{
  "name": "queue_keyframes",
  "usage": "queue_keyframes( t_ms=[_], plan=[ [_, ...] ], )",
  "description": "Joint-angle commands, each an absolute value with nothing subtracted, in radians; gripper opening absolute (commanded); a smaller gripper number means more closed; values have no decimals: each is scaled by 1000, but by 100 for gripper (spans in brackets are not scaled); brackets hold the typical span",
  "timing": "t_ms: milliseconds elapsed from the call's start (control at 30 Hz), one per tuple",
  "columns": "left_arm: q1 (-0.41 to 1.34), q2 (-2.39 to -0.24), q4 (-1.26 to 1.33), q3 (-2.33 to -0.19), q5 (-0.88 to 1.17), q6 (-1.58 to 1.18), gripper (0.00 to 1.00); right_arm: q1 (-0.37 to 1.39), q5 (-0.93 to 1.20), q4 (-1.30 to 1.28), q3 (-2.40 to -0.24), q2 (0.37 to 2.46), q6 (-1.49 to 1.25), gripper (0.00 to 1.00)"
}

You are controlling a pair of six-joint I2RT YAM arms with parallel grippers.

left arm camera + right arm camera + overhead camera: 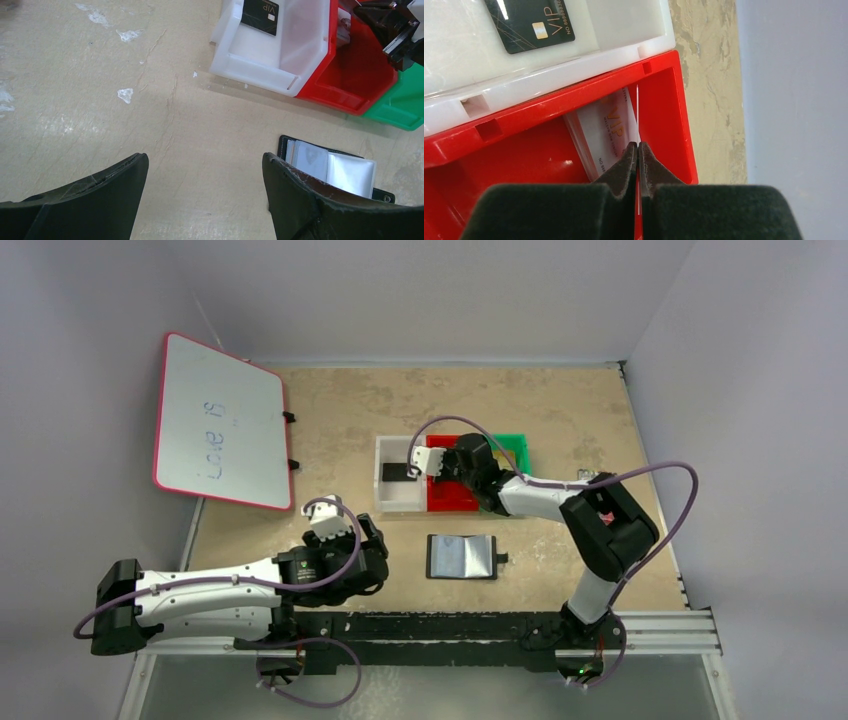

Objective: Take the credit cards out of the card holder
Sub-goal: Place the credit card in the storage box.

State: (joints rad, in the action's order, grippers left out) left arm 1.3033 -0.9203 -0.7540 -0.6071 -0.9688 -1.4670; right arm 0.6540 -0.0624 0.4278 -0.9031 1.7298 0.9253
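Your right tool (637,146) is clenched on a card (637,110), edge-on, over the red bin (549,107).
A pale card (604,135) lies in that bin and the black card (531,22) in the white bin (624,30) to its left. The cards should be light, stiff and slick: pinch them by an edge. Your left tool (205,160) gapes wide, holding nothing, left of the card holder (460,556), open on the tabletop (350,410).
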Motion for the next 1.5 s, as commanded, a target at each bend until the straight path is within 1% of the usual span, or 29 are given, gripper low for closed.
queue_keyframes(
  t_ms=[0,267,600,700,833,1067,1167,1367,1467],
  plan=[
    [1301,-907,-773,-618,-983,-1488,84,651,-73,507,-943,1733,958,0],
    [1302,-923,-756,-612,-976,-1489,84,646,-62,512,-938,1738,969,3],
    [1302,-930,-762,-617,-971,-1490,84,638,-49,522,-948,1771,977,4],
    [1301,-929,-763,-615,-971,-1492,84,637,-53,525,-948,1773,970,8],
    [1301,-932,-750,-606,-966,-1495,84,637,-43,525,-938,1759,962,19],
    [1301,-939,-749,-612,-968,-1487,84,637,-5,464,-933,1716,954,24],
    [1301,-939,-745,-612,-967,-1488,84,637,26,413,-936,1696,949,32],
    [1301,-941,-733,-610,-962,-1486,84,635,30,393,-941,1698,940,35],
    [1301,-944,-732,-607,-955,-1487,84,634,31,381,-949,1709,935,35]
  ],
)
